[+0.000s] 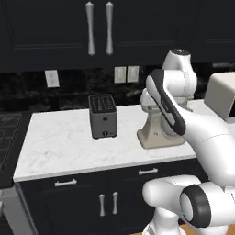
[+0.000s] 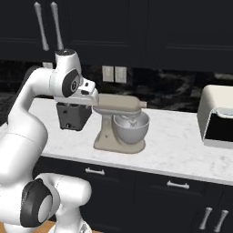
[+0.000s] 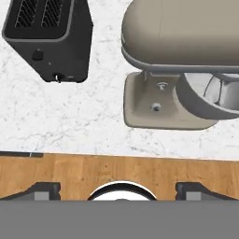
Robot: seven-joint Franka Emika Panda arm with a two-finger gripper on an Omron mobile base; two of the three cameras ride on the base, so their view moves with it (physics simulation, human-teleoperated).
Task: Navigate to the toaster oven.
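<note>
Cream toaster oven [image 2: 217,119] sits at your far right on the counter [image 2: 182,150] (gripper [image 3: 119,189] jaws spread, empty), right of the mixer [image 2: 122,125].

A white marble countertop [image 1: 59,147] with faint grey veining runs across the kitchen, set on dark navy base cabinets [image 2: 150,195] with short silver bar handles. Above hang matching dark upper cabinets [image 1: 55,27] with long silver handles [image 1: 91,28]. The backsplash [image 2: 168,88] between them is glossy black stone, carrying white wall outlets [image 1: 126,74] and a white switch plate [image 1: 52,78]. A black stove top [image 1: 8,128] adjoins the counter's left end. The floor [image 3: 116,170] is warm wooden planking.
</note>
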